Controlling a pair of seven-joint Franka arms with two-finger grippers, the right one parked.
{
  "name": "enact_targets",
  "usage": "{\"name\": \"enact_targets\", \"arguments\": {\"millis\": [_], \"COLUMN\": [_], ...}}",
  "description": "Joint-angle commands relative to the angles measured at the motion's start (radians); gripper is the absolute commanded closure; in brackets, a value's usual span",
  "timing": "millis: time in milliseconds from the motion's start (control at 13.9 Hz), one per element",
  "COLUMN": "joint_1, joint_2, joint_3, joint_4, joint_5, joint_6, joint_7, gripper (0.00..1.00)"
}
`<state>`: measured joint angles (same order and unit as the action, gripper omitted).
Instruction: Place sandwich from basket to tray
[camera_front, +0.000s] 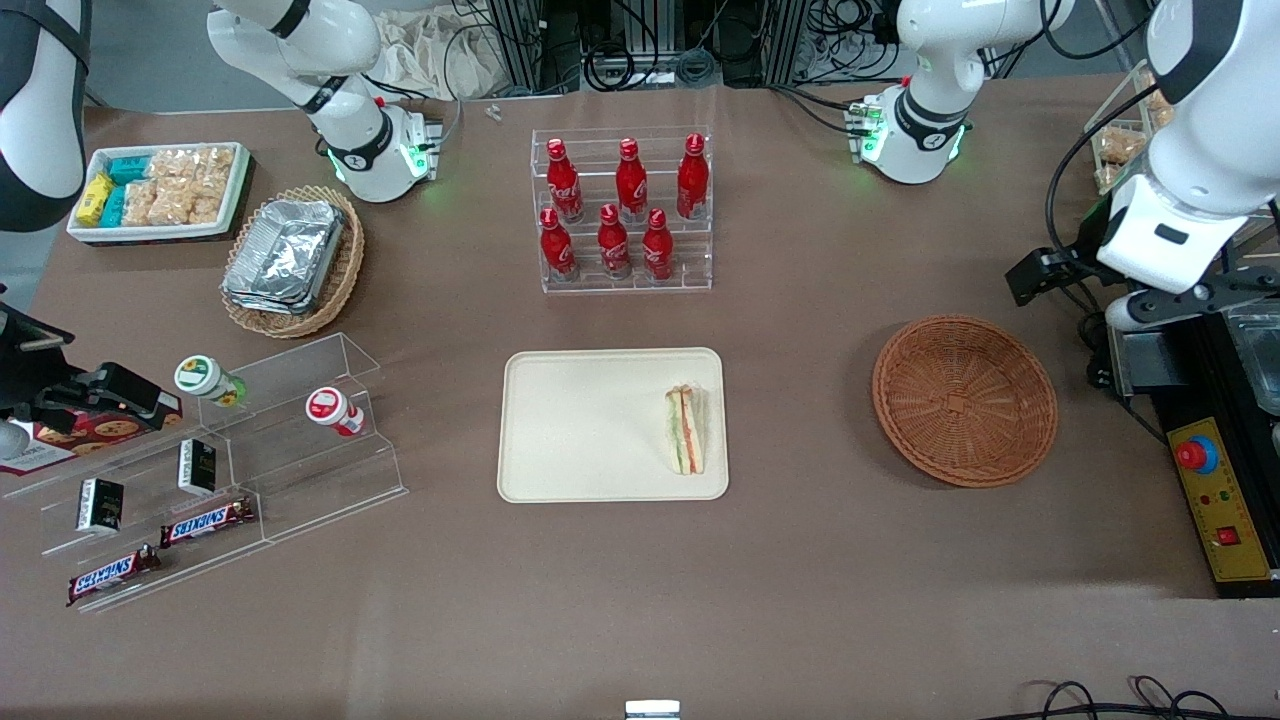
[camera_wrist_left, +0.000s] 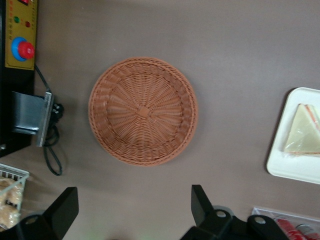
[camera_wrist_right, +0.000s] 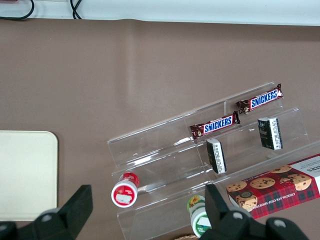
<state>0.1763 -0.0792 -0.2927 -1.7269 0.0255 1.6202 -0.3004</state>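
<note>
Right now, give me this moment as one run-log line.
sandwich: on tray | basket: empty | gripper: open, holding nothing, above table beside basket | task: placement looks done

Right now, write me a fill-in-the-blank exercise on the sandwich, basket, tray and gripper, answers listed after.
1. The sandwich lies on the ____.
2. The round brown basket holds ____.
3. The gripper hangs above the table with its fingers ____, gripping nothing.
4. On the tray, the sandwich lies near the edge that faces the ____.

Missing words: tray; nothing; open; basket
</note>
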Motion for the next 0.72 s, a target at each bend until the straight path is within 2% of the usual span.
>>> {"name": "enact_targets", "arguments": {"millis": [0,216,432,648], "joint_1": [0.071,0.114,0.124,0.134], "joint_2": [-0.062,-0.05,0.042,0.087], "joint_3": [-0.006,-0.006,-0.006,-0.008], "joint_4": [-0.048,-0.027,0.084,0.133], "joint_5": [-0.024,-0.022,-0.022,-0.021], "joint_6": [0.012,0.004,-0.042,-0.046], "joint_7": [0.107,0.229,0.224,0.222], "gripper": [0.0,0.0,0.0,0.0]}}
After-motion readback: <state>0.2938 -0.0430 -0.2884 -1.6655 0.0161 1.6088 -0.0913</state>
